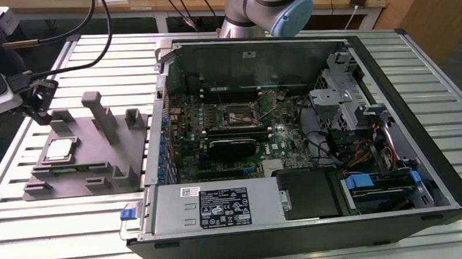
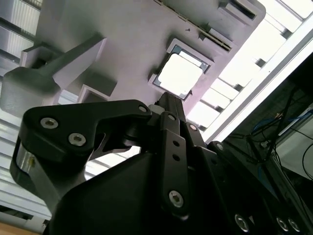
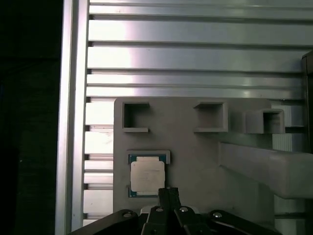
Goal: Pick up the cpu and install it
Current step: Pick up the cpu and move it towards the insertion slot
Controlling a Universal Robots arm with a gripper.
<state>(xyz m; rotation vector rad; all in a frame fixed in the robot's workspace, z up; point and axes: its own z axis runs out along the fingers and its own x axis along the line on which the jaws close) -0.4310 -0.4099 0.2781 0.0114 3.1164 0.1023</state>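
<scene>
The cpu (image 1: 60, 150) is a small silvery square lying flat in a recess of the grey fixture plate (image 1: 94, 166) at the exterior view's left. In both wrist views it shows just beyond the fingertips: cpu (image 3: 146, 176), cpu (image 2: 180, 74). My gripper (image 1: 41, 115) hangs above the fixture's far left corner, a short way from the cpu. Its black fingers (image 3: 168, 196) are pressed together with nothing between them; the gripper (image 2: 166, 99) tapers to one narrow tip. The black-framed motherboard socket (image 1: 241, 115) sits inside the open computer case.
The open computer case (image 1: 440, 174) takes up the middle and right of the slatted aluminium table (image 1: 97, 59). A tall grey post rises from the fixture beside the cpu. Cables (image 1: 73, 31) trail near the wrist. A power supply (image 1: 218, 207) fills the case's near side.
</scene>
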